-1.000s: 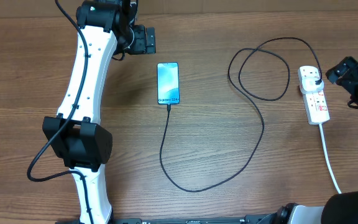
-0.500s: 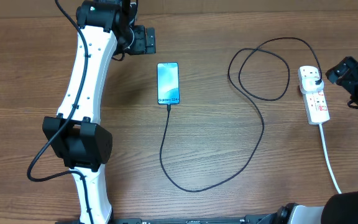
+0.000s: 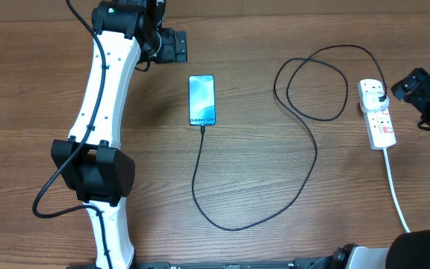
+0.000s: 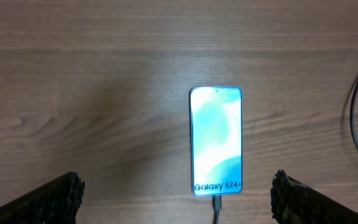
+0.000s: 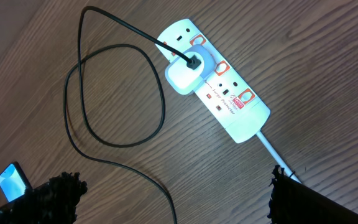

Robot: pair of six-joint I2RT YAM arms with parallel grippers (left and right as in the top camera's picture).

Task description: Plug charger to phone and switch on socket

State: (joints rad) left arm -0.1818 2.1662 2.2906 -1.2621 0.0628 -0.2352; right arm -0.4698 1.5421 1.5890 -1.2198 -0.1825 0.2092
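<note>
The phone (image 3: 202,99) lies on the wooden table with its blue screen lit; it also shows in the left wrist view (image 4: 216,142). The black charger cable (image 3: 304,149) runs in loops from the phone's bottom edge, where its connector (image 4: 217,202) is plugged in, to a white adapter (image 5: 185,73) seated in the white power strip (image 3: 378,113), seen too in the right wrist view (image 5: 222,90). My left gripper (image 3: 172,47) is open and empty, up left of the phone. My right gripper (image 3: 418,84) is open and empty, just right of the power strip.
The power strip's white cord (image 3: 396,190) runs toward the front right edge. The left arm's white links (image 3: 99,104) cross the left part of the table.
</note>
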